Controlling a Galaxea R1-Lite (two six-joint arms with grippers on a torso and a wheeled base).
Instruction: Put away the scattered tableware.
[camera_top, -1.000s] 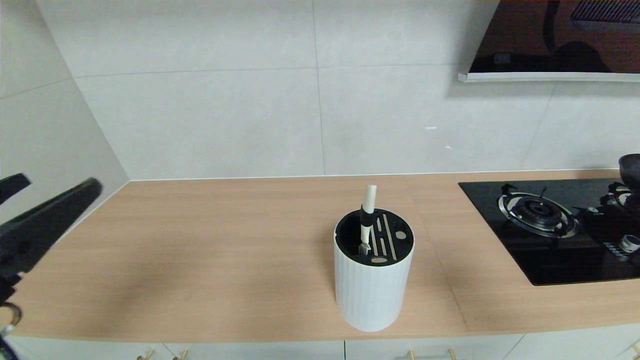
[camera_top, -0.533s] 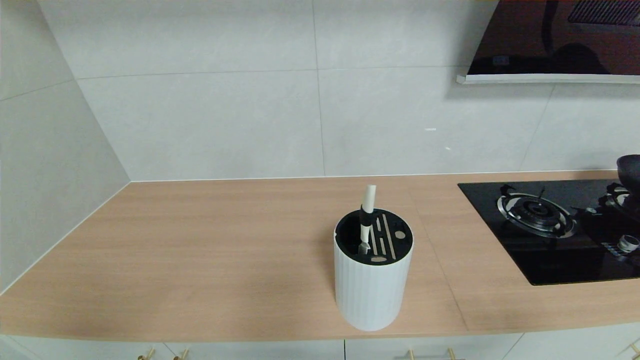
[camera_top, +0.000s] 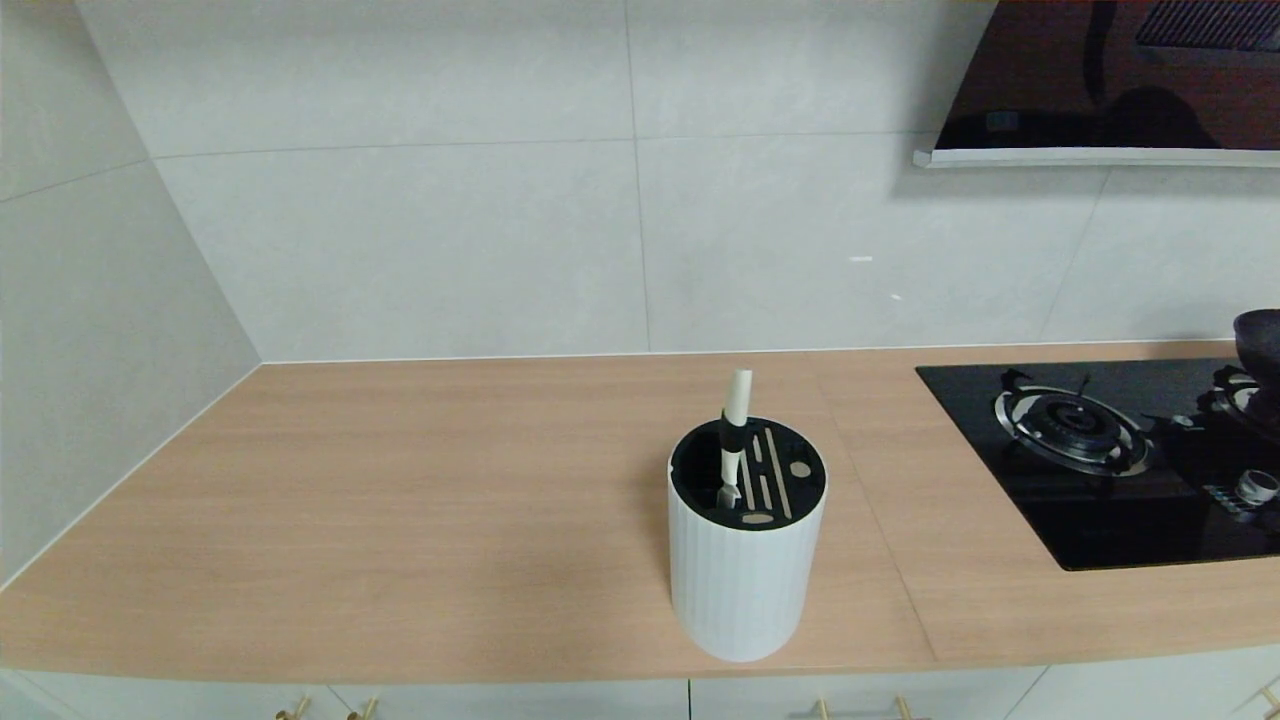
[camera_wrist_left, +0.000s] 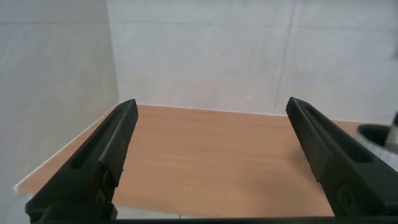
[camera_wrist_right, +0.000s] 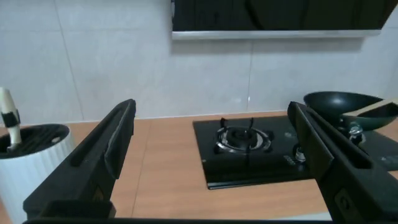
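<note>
A white ribbed holder with a black slotted top stands on the wooden counter, near its front edge. A utensil with a cream and black handle sticks up out of one slot. In the right wrist view the holder and handle show at the side. My left gripper is open, held above the bare counter by the corner wall. My right gripper is open too, facing the stove, with nothing between its fingers.
A black gas hob with a burner takes up the counter's right end. A dark pan sits on it at the far right. A range hood hangs above. Tiled walls close the back and left.
The left arm's dark gripper, seen at the head view's left edge a second ago, has drawn out of that view. The holder and utensil have not moved.
</note>
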